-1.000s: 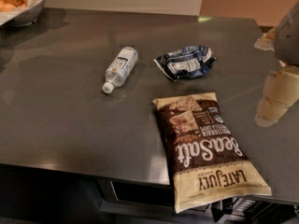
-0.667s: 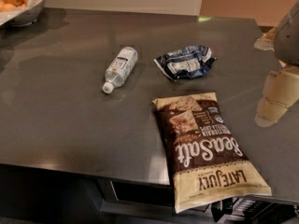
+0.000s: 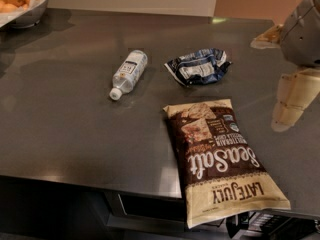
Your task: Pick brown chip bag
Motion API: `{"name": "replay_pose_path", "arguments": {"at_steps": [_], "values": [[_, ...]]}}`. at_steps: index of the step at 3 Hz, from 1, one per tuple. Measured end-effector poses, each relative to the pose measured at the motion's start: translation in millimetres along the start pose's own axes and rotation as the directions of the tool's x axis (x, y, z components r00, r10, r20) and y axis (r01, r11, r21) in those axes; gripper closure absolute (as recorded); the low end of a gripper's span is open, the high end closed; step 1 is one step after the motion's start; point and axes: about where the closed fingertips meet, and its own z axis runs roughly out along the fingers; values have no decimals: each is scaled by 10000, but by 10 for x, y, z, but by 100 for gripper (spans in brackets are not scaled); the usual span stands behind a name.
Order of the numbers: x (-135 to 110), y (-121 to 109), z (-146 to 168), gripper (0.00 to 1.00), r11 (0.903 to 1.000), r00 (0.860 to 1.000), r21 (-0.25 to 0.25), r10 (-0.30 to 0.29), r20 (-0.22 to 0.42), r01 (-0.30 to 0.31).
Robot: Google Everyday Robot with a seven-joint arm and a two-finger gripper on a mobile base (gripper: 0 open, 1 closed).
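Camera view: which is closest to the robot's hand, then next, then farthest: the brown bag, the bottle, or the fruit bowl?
Starting from the hand at the right edge:
1. Brown bag, front, just left of it.
2. Bottle, mid-counter, farther left.
3. Fruit bowl, far left corner.

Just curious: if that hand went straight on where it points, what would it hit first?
The hand, at the right edge, points down: probably bare table just right of the brown bag, though depth is unclear.

My gripper hangs at 2 o'clock of the brown chip bag, with bare counter between. Crumpled blue bag sits near at 12. Bottle at 10, well apart. The 9 o'clock side is open.
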Motion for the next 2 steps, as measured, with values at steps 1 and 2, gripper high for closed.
{"name": "replay_pose_path", "arguments": {"at_steps": [1,2], "values": [[-151,-45,136,0,9826,9827,-473,-1772,545,1798],[-261,-91,349,0,9466,9521,-1154,-2915,918,3010]]}}
